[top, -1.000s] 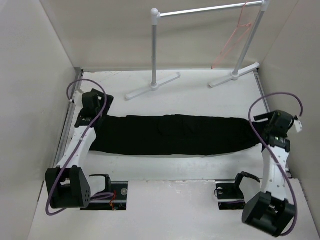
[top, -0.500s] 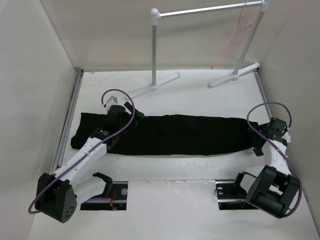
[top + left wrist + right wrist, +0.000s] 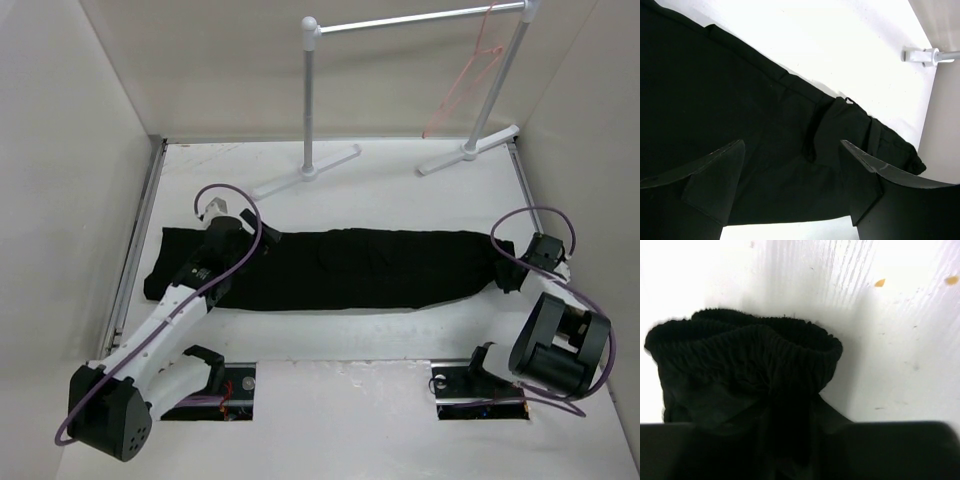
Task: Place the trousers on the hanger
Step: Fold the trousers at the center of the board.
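Top external view shows the plain black trousers (image 3: 350,268) lying flat, stretched sideways on the table (image 3: 400,190) in front of the rack (image 3: 309,100). The thin pink hanger (image 3: 462,82) hangs at the rack's right end. The left gripper (image 3: 790,175) hangs wide open over the cloth, holding nothing. The right gripper (image 3: 520,272) sits at the gathered waistband (image 3: 755,340), its fingers nearly shut, though I cannot tell whether they are still moving.

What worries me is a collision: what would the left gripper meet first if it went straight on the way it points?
The trousers. The left gripper, jaws open, points straight at the black cloth, with nothing between them. How far off the cloth lies is unclear.
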Robot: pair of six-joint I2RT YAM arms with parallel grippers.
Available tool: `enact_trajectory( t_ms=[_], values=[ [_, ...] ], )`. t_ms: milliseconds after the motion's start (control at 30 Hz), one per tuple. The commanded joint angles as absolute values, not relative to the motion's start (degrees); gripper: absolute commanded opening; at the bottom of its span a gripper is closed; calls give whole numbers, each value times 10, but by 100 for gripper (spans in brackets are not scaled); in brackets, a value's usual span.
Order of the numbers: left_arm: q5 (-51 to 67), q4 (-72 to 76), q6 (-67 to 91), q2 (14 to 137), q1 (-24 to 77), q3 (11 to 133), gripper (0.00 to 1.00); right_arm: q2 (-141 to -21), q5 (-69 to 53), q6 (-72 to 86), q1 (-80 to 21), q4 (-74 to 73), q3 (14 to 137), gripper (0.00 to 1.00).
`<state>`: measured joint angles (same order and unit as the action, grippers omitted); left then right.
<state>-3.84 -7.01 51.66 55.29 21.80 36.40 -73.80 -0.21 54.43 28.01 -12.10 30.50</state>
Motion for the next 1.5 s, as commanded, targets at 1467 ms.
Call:
enact_trajectory(
  t_ms=[1467],
  values=[
    [-61,-279,409,500,-2,653,74,-1100,391,692,-683,-404,1106,55]
  ],
)
